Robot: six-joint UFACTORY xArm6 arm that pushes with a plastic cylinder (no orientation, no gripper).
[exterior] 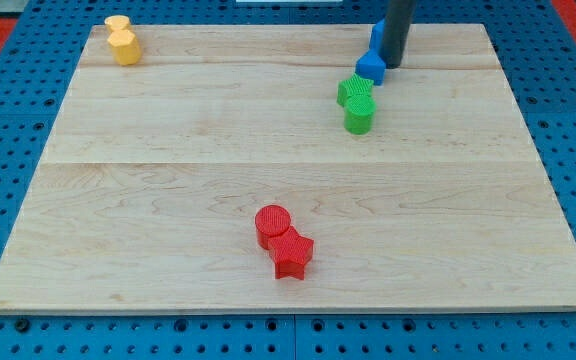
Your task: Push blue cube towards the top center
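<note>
Red cylinder (273, 224) and red star (292, 254) touch near the counter's (168, 200) bottom edge. Farther up, two green blocks (356, 102) stand together. Just above them sits a blue triangular block, touching my tip (395, 65) on its right. Another blue block (377, 36), seemingly, hides behind the rod. There is no gripper. Yellow blocks (122, 40) sit top left.

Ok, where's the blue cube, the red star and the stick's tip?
blue cube (370, 68): camera view, on its top face, view's top right.
red star (293, 254): camera view, middle of its top, view's bottom centre.
my tip (394, 65): camera view, rod's very end, just right of the blue triangular block.
</note>
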